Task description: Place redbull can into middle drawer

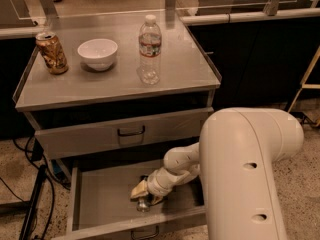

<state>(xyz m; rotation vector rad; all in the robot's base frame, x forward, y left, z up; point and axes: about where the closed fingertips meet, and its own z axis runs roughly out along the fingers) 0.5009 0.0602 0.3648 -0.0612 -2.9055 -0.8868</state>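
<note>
- redbull can (144,205) sat low inside the open middle drawer (100,201), near the front, so basically where the task wanted it
- gripper (142,192) was reaching down in and was right up against the can; it had let go and was still opening
- no readable writing on the can, nor on the water bottle (149,49) or the brown-gold can (51,53) up top

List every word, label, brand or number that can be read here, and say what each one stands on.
Nothing can be read as text.
water bottle: label band with some red, its print too blurred to read.
brown-gold can: its print is too blurred to read.
redbull can, at the gripper inside the open middle drawer: only a small silvery part shows, with no legible text.
white bowl: plain, no marking visible.
</note>
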